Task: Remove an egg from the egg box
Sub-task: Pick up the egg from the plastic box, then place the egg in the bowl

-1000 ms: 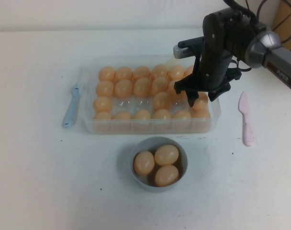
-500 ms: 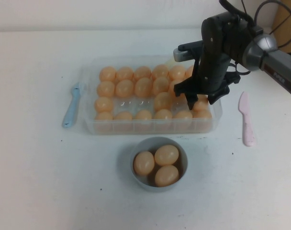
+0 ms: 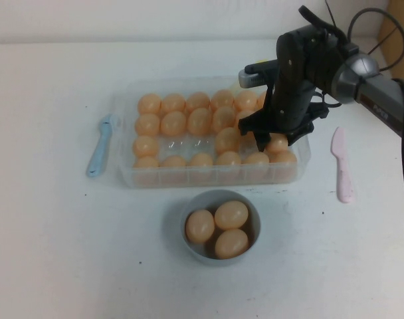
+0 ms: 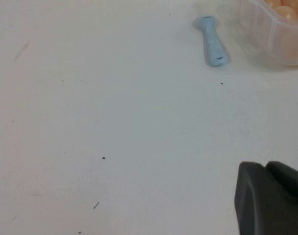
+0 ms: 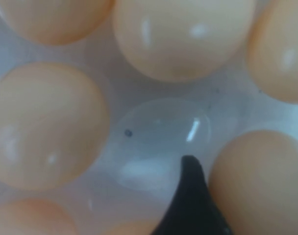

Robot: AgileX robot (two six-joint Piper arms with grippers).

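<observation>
bowl [image 3: 189, 249]: 3 eggs | blue spoon [image 3: 100, 146] | pink knife [image 3: 342, 165]

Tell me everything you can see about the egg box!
The egg box is a clear, shallow plastic tray with rounded corners, lying flat on the white table between a blue spoon and a pink knife, behind the bowl. Its cups hold many orange eggs; a few cups are empty. The right gripper, jaws open, reaches into its right end. The left gripper is shut, parked away over bare table.
</observation>
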